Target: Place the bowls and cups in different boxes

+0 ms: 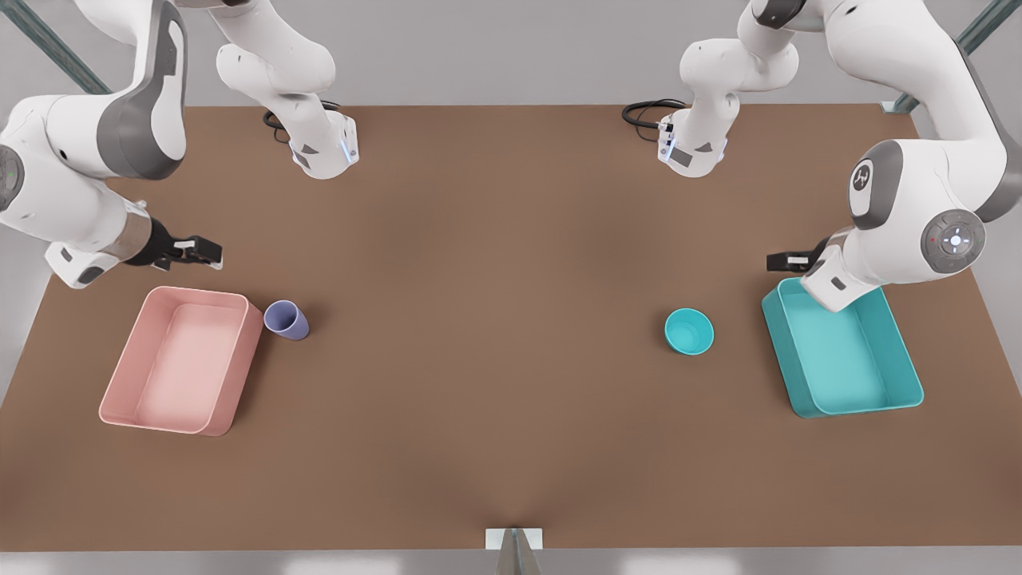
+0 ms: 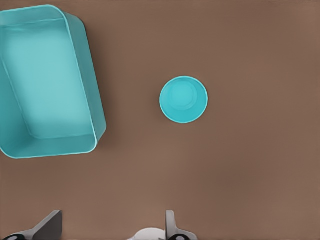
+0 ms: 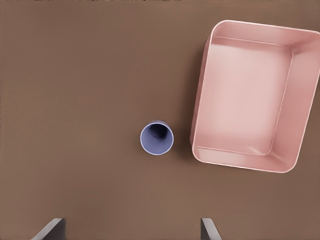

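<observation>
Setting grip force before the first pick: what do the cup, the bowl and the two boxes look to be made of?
All look like moulded plastic, though a render leaves that open. The lavender cup and teal bowl have thin, even walls, flat colour and a matte finish. The pink box and teal box show rounded corners, thin rims and a soft sheen inside. All likely light and rigid.
</observation>
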Controlling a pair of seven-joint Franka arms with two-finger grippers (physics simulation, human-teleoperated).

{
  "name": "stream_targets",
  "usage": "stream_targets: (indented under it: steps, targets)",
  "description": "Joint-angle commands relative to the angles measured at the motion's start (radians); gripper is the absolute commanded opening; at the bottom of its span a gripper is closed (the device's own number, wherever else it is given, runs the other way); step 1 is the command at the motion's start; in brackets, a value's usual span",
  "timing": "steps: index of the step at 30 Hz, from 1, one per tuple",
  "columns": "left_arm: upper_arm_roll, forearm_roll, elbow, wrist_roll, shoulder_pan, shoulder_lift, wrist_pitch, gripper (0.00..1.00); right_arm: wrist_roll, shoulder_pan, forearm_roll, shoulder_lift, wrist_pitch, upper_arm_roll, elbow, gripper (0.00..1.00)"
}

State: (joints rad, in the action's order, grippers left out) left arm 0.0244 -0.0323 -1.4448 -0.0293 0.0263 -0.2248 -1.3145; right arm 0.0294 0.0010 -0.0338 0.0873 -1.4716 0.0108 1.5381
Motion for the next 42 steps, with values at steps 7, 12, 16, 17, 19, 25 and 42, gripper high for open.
stream_targets:
  steps: [7, 12, 16, 17, 19, 25, 42]
  targets:
    - [0.002, -0.158, -0.335, -0.201, 0.241, -0.105, -0.59, 1.0, 0.018, 0.106, 0.031, 0.129, -0.297, -0.015, 0.164, 1.0]
    - [0.006, -0.164, -0.437, -0.202, 0.253, -0.177, -0.887, 1.0, 0.009, 0.117, 0.026, 0.149, -0.702, -0.017, 0.419, 1.0]
    - [0.012, -0.164, -0.486, -0.198, 0.261, -0.2, -0.894, 1.0, 0.01, 0.094, 0.028, 0.226, -0.766, -0.015, 0.419, 1.0]
    - [0.018, -0.164, -0.488, -0.198, 0.264, -0.209, -0.896, 1.0, 0.01, 0.091, 0.028, 0.224, -0.774, -0.015, 0.427, 1.0]
    - [0.026, -0.169, -0.499, -0.198, 0.264, -0.241, -0.901, 1.0, 0.018, 0.076, 0.029, 0.21, -0.832, -0.015, 0.49, 1.0]
    - [0.026, -0.198, -0.526, -0.198, 0.256, -0.304, -0.989, 1.0, 0.018, 0.076, 0.026, 0.146, -0.931, -0.017, 0.639, 1.0]
    - [-0.067, -0.209, -0.439, -0.192, 0.23, -0.219, -0.784, 0.21, 0.02, 0.076, 0.026, 0.213, -0.931, -0.017, 0.672, 0.99]
